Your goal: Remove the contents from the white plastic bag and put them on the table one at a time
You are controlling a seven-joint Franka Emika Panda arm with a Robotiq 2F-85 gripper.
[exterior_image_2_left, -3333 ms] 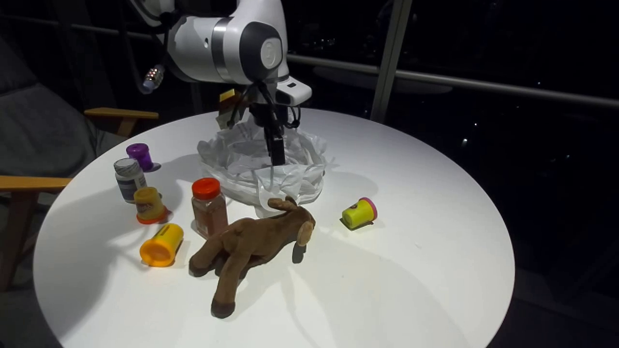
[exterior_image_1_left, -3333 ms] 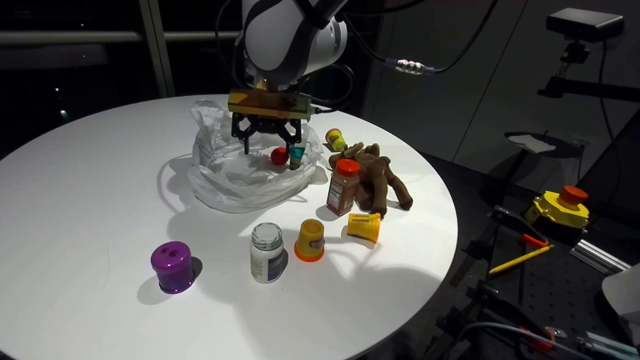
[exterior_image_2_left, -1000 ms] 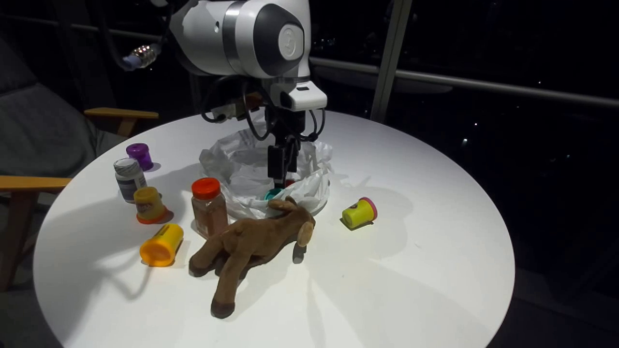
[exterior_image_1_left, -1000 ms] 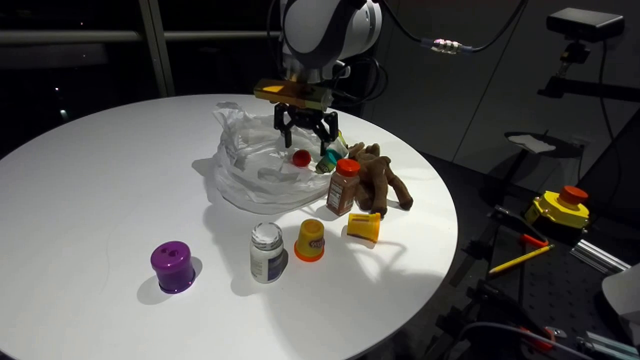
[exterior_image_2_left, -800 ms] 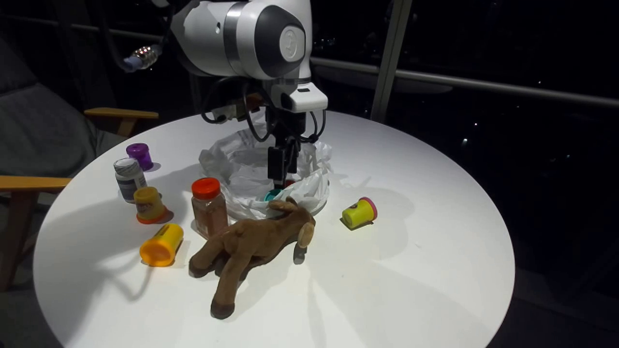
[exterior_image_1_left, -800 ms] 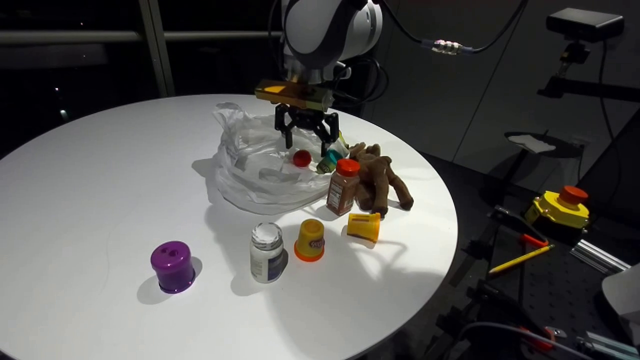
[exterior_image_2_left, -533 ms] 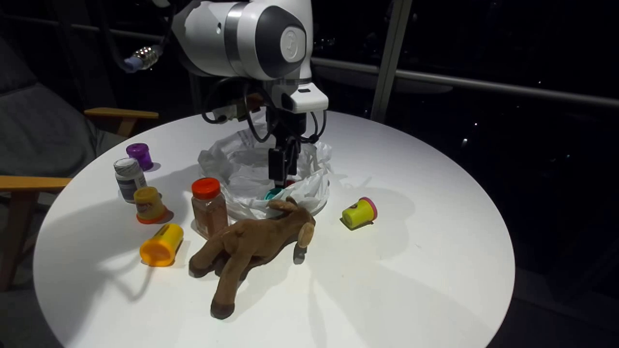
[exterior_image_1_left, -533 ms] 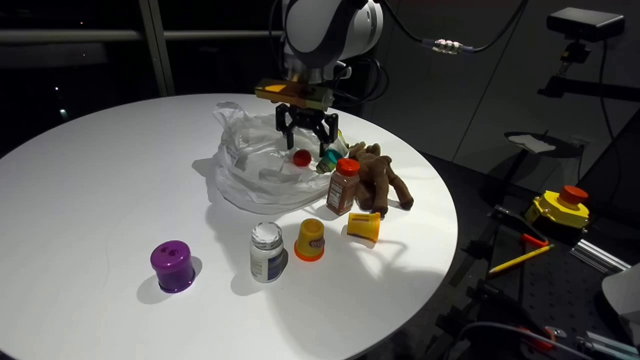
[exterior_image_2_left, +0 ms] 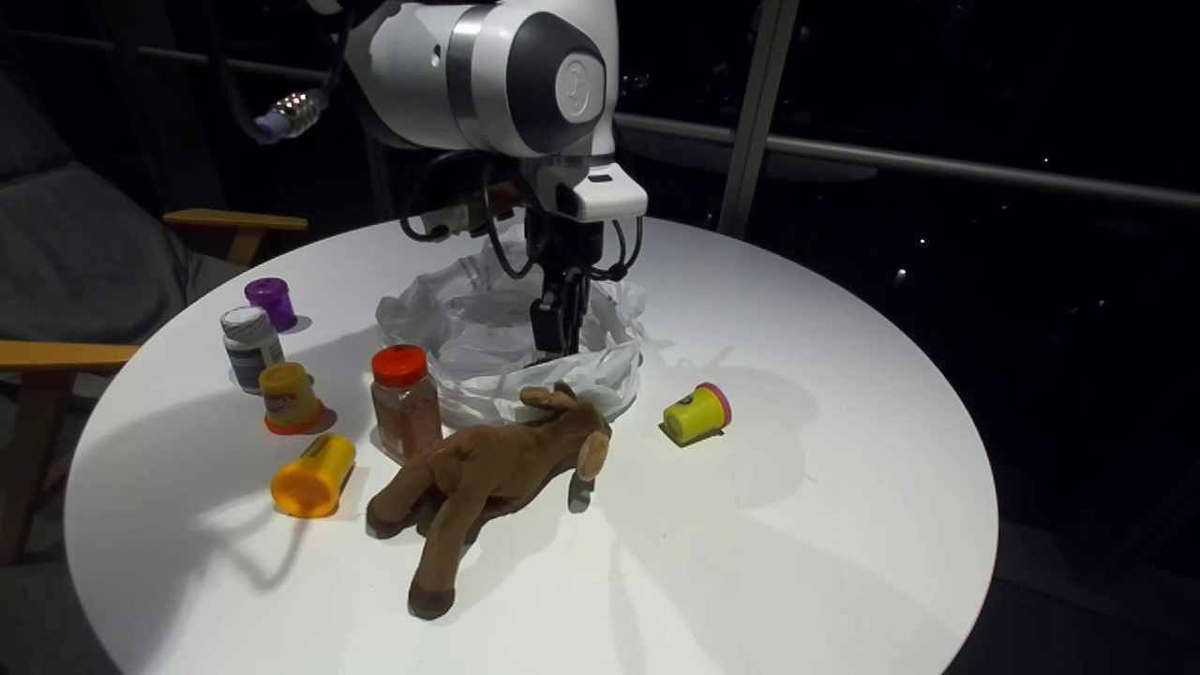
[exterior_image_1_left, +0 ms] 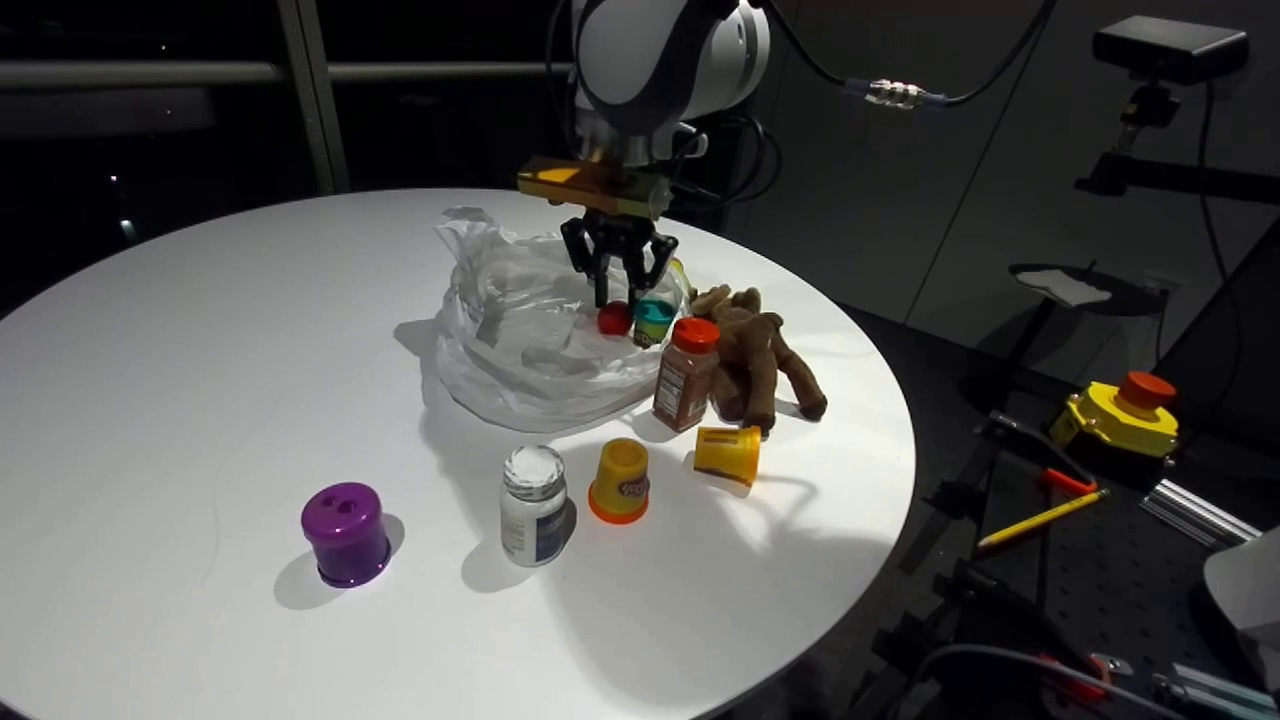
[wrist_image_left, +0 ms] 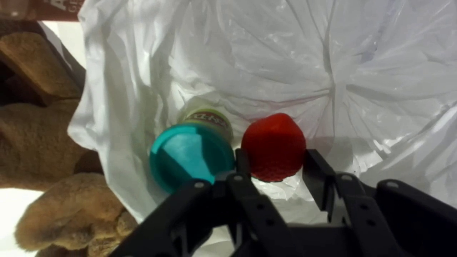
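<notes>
The round white tabletop stands in a dark room, a chair near its edge. The white plastic bag rests on it, mouth up. Inside, the end effector is clamped on the red ball, just beside the teal-lidded tub, lid facing up. The brown plush animal lies outside, long axis running head toward the bag. The tabletop extends past the yellow-green tub to its round edge.
</notes>
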